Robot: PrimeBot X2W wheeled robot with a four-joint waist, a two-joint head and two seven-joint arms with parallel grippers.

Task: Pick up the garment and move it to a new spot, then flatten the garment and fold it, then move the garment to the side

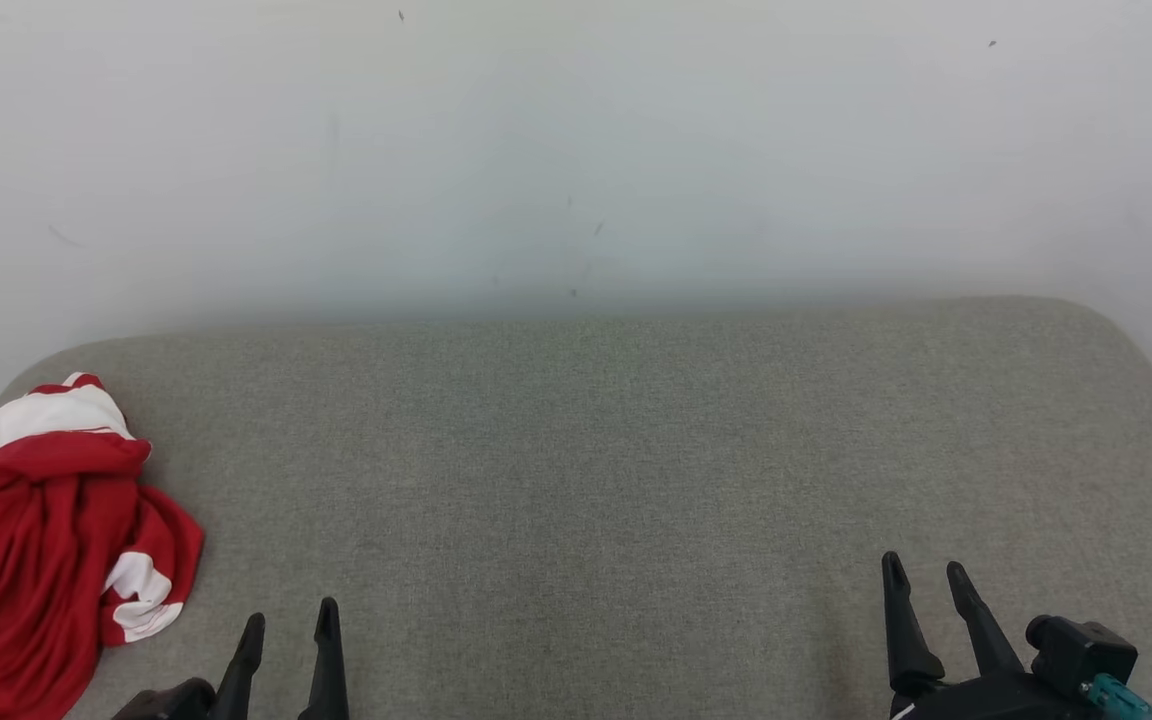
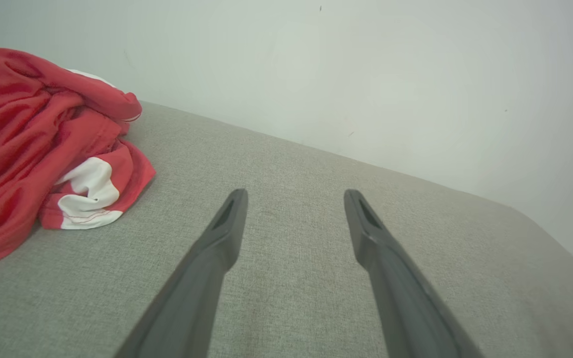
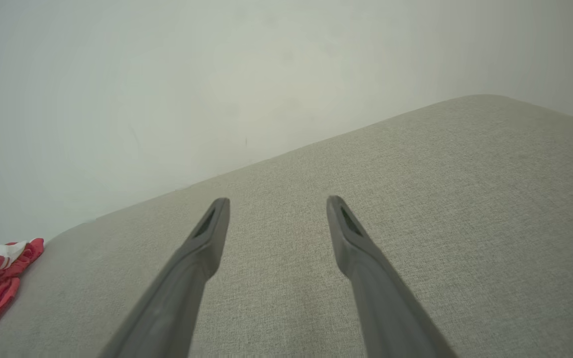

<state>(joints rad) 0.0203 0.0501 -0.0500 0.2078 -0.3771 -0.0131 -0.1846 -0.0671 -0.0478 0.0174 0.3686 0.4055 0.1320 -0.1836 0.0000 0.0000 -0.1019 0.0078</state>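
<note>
the pale wall (image 1: 576, 150) behind carries only a few faint specks and scuffs. below it the grey fabric-covered worktop (image 1: 636, 450) spreads from one rounded far corner to the other, and most of its cloth surface lies bare.

the garment (image 1: 46, 540), red with white bands, sits in a crumpled heap at the worktop's left edge, running from near the far left corner toward the near edge. part of it appears to hang over that left edge. it is bunched and layered on itself, with no flat panel and no tidy fold showing.

the left hand (image 1: 291, 612) hovers by the near edge, just beside the heap but apart from it, fingers spread and grasping nothing. the right hand (image 1: 924, 563) hovers by the near edge toward the right side, well apart from the garment, fingers likewise spread and empty.

judged from this, the task looks to be at its very start. the garment has not been picked up, and moving it to a new spot, flattening, folding and setting it aside all seem left to do. the left hand is the better placed for a first grasp.

no brand, label or writing can be read anywhere. the garment shows plain red and white cloth with some stitching along a hem, and the hands bear no legible marks.
</note>
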